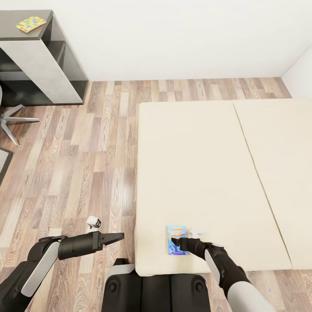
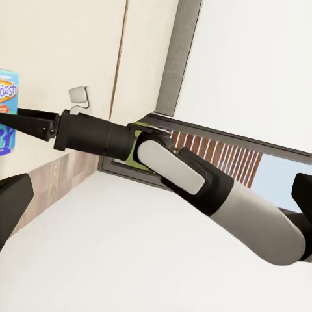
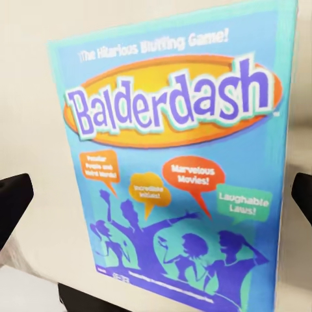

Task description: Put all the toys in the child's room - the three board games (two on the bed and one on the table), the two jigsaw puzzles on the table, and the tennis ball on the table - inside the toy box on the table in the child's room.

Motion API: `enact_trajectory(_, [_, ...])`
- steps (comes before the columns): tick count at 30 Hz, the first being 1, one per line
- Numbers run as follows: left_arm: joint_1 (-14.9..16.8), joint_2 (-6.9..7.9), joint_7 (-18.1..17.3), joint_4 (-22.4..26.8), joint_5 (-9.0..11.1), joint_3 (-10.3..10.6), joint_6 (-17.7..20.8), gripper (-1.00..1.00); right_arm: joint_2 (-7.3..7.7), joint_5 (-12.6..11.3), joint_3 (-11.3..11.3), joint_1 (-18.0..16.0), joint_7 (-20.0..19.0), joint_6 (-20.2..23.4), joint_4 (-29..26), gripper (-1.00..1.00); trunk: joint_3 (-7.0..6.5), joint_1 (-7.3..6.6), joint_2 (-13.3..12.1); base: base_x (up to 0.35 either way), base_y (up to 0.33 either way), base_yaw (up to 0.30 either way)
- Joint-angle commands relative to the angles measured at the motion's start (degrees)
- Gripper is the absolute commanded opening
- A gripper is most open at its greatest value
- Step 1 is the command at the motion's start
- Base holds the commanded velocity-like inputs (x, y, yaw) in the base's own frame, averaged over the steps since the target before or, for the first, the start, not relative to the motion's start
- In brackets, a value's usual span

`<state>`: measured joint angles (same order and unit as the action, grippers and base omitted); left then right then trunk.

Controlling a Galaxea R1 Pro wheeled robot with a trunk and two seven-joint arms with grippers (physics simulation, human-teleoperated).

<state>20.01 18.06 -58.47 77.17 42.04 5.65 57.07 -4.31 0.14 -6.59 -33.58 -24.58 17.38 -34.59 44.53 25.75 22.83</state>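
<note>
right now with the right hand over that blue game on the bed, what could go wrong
The blue board game lies flat on the bed near its front edge, so the open right hand may push it into the mattress or nudge it off rather than grip it. The table is far across the floor, so a weak grip could drop it.

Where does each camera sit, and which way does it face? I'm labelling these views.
Head: looks down from the robot's head over the bed, blue game, floor and table; both arms show.
Left wrist: on the left arm, looks across at the right arm reaching to the game.
Right wrist: on the right arm, looks straight at the game; dark fingertips at the edges.
All three share the game.
</note>
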Motion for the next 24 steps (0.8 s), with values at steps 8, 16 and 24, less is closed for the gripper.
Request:
enact_trajectory(8, [0.0,0.05,0.0,0.0,0.1,0.1,0.2,1.00,-2.94,0.1,0.3,0.0,-0.3,-0.4,-0.1,1.00,0.08,0.03,0.1,0.000,0.000,0.000])
enact_trajectory(16, [0.0,0.01,0.0,0.0,0.1,0.1,0.2,1.00,-2.96,0.0,1.8,0.0,-0.4,-1.0,-0.1,1.00,0.13,0.03,0.1,0.000,0.000,0.000])
enact_trajectory(24, [0.0,0.04,-0.1,0.0,0.1,0.2,0.2,1.00,-2.90,0.0,1.9,-0.1,-0.4,-1.1,-0.1,1.00,0.14,0.03,0.1,0.000,0.000,0.000])
